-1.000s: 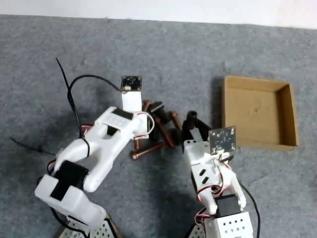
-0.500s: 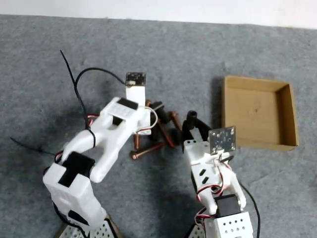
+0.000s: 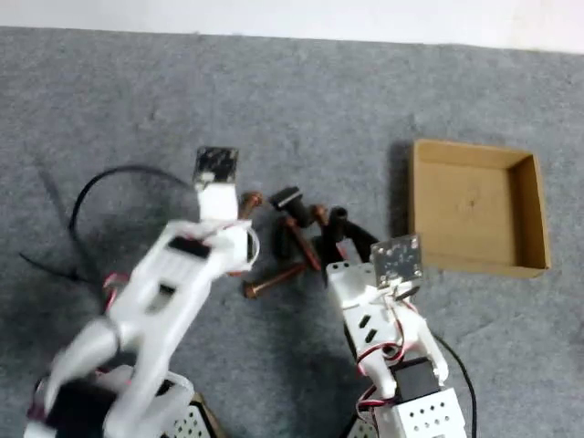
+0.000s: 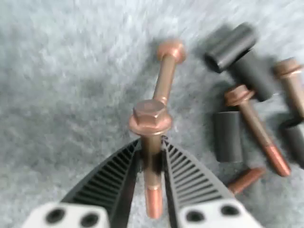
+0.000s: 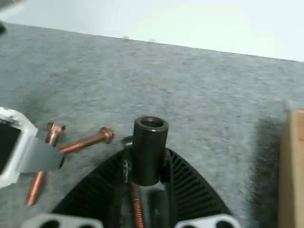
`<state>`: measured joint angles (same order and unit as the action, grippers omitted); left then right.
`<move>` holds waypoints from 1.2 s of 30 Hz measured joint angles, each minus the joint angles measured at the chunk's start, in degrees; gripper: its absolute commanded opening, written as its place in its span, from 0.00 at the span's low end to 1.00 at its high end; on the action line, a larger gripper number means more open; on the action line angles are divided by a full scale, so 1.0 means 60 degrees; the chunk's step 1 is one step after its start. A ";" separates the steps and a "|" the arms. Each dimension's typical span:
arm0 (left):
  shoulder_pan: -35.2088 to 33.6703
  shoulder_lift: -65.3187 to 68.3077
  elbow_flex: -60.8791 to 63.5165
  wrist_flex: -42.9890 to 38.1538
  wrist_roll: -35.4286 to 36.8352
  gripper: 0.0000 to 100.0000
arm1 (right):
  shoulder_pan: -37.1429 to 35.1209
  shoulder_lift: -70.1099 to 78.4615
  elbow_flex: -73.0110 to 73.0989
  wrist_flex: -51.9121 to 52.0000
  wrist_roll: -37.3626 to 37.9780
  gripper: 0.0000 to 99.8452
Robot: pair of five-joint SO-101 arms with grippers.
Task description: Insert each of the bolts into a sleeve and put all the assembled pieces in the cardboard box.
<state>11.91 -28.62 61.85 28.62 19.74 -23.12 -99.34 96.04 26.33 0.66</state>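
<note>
1. Step in hand, as I read it: mate bolt point(image 4: 150, 122) with sleeve point(image 5: 150, 149). Get the axes coaxial before feeding, then go slow, since skew will likely jam.
2. Left claw point(image 4: 151, 145): nearly closed, pinching the bolt's shank below the head. The threaded end sticks out free below the fingers, so clearance for the sleeve looks good.
3. Right claw point(image 5: 148, 159): closed around the sleeve, open bore facing away from the claw.
4. Spare bolts and sleeves point(image 3: 294, 239) lie mid-frame on the tabletop point(image 3: 365, 100). The cardboard box point(image 3: 470, 205) is at right, with nothing in it.

No text, label or number can be read anywhere.
</note>
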 measured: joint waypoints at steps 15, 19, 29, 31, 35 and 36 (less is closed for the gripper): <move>0.0000 -0.6711 0.3546 -0.0938 -0.0234 0.00 | -0.1626 0.0000 0.0000 0.0073 0.1289 0.01; -0.0015 -0.8147 0.4132 -0.0938 -0.0234 0.00 | -0.2139 0.0000 0.0000 0.0322 0.1890 0.01; -0.0015 -1.2278 0.5509 -0.0938 0.1143 0.01 | -0.2271 0.0000 0.0000 0.0190 0.2857 0.01; -0.0029 -1.2352 0.5509 -0.0938 0.1377 0.01 | -0.2271 0.0000 0.0000 0.0147 0.3033 0.01; 0.0000 -1.2396 0.5509 -0.0938 0.1495 0.01 | -0.2271 0.0000 0.0000 0.0132 0.3209 0.01; 0.0059 -1.2396 0.5495 -0.0938 0.1495 0.01 | -0.2271 0.0000 0.0000 0.0132 0.3209 0.01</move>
<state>12.26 -102.99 94.81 22.99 28.70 -36.75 -99.34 96.04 27.12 19.91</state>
